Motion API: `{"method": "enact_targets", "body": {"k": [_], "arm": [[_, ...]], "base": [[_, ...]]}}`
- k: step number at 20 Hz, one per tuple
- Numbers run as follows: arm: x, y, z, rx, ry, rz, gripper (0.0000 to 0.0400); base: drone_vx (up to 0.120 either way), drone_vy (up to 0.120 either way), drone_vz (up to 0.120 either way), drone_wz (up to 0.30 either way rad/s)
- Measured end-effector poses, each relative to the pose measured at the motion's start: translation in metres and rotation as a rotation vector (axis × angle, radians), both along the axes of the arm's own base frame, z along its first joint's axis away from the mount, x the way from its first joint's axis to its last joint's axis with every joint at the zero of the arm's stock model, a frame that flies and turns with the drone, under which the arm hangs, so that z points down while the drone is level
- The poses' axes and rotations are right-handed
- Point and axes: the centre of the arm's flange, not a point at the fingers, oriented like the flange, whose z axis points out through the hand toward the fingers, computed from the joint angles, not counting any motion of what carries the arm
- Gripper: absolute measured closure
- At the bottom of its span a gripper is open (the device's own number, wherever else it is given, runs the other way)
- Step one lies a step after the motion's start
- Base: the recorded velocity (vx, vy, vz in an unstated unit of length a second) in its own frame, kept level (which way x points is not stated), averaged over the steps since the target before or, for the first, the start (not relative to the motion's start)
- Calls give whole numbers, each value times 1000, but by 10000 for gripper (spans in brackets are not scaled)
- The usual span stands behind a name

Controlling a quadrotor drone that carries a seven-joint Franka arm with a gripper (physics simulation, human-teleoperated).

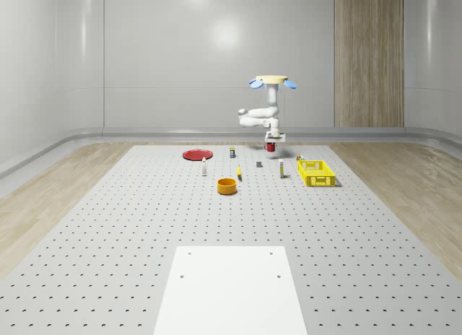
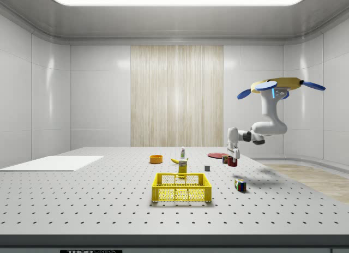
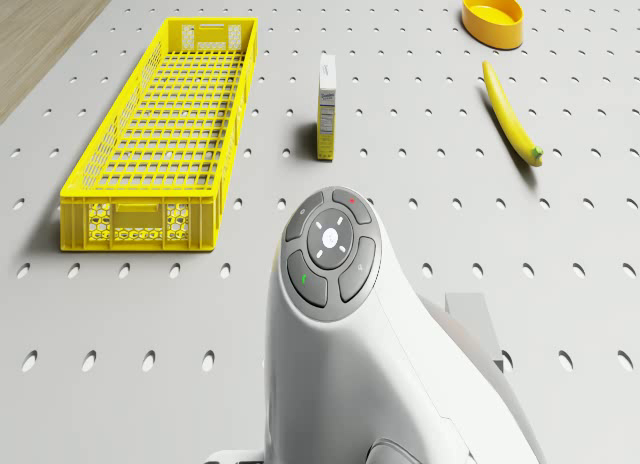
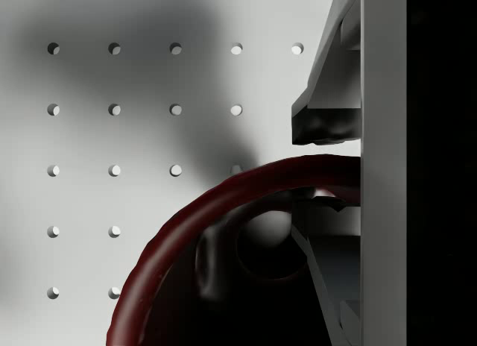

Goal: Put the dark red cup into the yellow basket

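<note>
The pincer (image 4: 328, 171) is clamped on the round rim of the dark red cup (image 4: 186, 234), one finger (image 4: 328, 122) outside the wall and one inside. The cup is smooth and shiny, and it hangs in the air above the grey table (image 1: 108, 227) full of little holes, not touching it. The white, curvy arm (image 2: 262, 130) bends down from the drone (image 2: 281, 86), which hovers high over the far part of the table, with blue blades on a flat yellow top. The yellow basket (image 3: 160, 134) is long and made of plastic mesh. It sits on the table, well apart from the cup. Beside it stands a small box (image 3: 326, 104). Near that lie a banana (image 3: 510, 114) and a round orange bowl (image 3: 493, 14).
</note>
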Motion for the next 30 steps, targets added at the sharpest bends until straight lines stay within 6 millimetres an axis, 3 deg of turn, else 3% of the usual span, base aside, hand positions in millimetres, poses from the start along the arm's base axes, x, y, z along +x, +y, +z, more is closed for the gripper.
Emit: {"method": "enact_targets", "body": {"k": [3, 13, 16, 30], "arm": [[0, 0, -2, 0, 0, 0, 300], [0, 0, -4, 0, 0, 0, 300], [0, 0, -4, 0, 0, 0, 300], [0, 0, -4, 0, 0, 0, 300]], "base": [[120, 120, 107, 0], [120, 120, 0, 0], [120, 120, 120, 0], [120, 120, 0, 0]]}}
